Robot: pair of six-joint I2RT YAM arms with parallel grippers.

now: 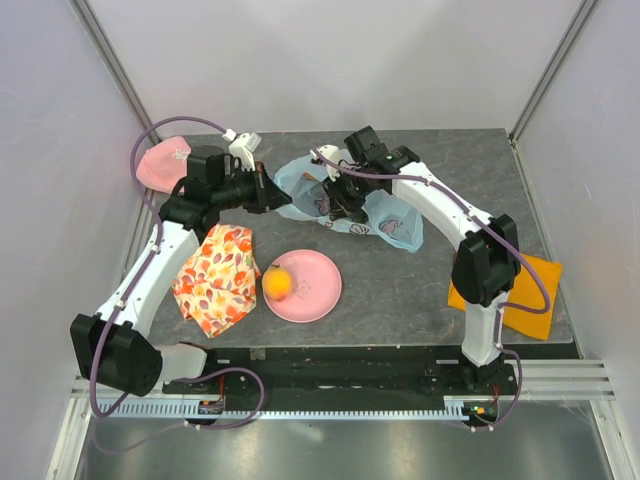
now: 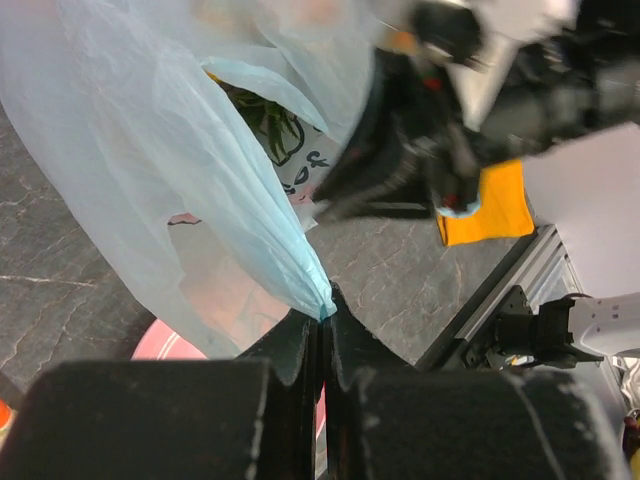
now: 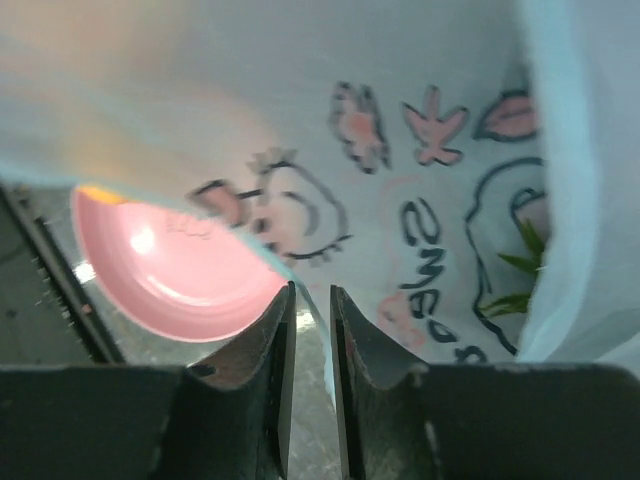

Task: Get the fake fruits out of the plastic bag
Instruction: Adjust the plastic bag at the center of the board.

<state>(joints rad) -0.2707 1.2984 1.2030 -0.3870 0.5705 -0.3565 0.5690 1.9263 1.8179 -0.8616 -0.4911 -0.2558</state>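
Left arm is stretched long and low from its base, forearm angling in toward the middle. The left gripper (image 1: 280, 197) is clenched on the bag (image 1: 395, 222) at its left edge. In the wrist view the fingers (image 2: 300, 350) are pressed together with a gathered point of blue film nipped between them.

Right arm is folded high: elbow up near the orange cloth (image 1: 525, 290), forearm reaching back across, wrist tipped down. That puts the right gripper (image 1: 345, 205) over the bag's middle. Its jaws are all but together, with nothing held between them.

The bag lies crumpled mid-table, behind the plate (image 1: 322, 290). One orange (image 1: 278, 283) sits on that plate, and green pineapple (image 2: 268, 118) leaves show inside the bag. The floral cloth (image 1: 215, 275) lies beside the left arm, just left of the plate.
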